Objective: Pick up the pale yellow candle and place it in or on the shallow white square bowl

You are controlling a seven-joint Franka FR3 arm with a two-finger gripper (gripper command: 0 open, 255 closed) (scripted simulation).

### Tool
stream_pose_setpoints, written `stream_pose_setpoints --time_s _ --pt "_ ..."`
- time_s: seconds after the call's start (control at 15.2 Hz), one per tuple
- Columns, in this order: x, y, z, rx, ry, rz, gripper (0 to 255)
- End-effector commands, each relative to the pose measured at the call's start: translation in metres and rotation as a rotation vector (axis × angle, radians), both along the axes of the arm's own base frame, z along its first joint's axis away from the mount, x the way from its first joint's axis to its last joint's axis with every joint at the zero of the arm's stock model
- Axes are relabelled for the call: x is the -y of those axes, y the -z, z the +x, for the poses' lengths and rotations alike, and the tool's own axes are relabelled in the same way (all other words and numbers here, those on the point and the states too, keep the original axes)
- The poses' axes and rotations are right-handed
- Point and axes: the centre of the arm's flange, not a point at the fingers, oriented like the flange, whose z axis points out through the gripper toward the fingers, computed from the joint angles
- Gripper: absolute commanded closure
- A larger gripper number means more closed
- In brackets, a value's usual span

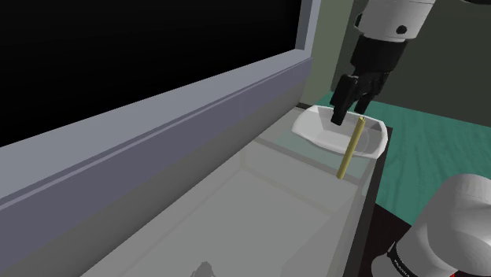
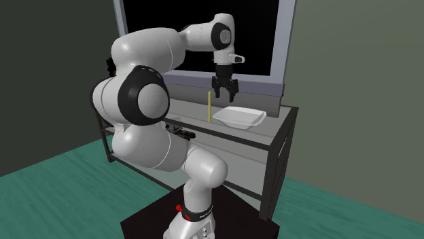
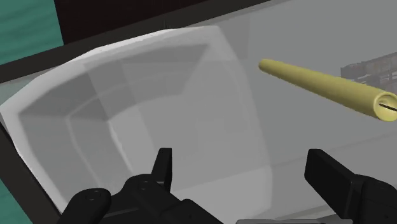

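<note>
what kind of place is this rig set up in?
Probably a room in a house, in simulation: a grey side table stands under a large framed window with a black area behind it, on a teal floor. A white square bowl and an upright yellow candle sit on the table.

The pale grey table on its dark frame carries a shallow white square bowl near one end. A thin pale yellow candle stands upright just beside it.

Smooth matt bowl (candle likewise matt)
</note>
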Motion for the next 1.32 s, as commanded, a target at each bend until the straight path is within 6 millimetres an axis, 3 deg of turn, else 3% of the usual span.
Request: stream_pose_setpoints --time_s 0.0,0.4,0.86,1.25 --pt "-0.012 -0.019 -0.015 0.011 -0.009 -0.006 0" --pt "-0.057 -0.064 -0.053 0.040 -0.034 -0.023 0" --pt "-0.057 -0.025 -0.049 0.040 -0.034 -0.023 0" --pt "-0.057 -0.025 -0.049 0.040 -0.034 -0.023 0"
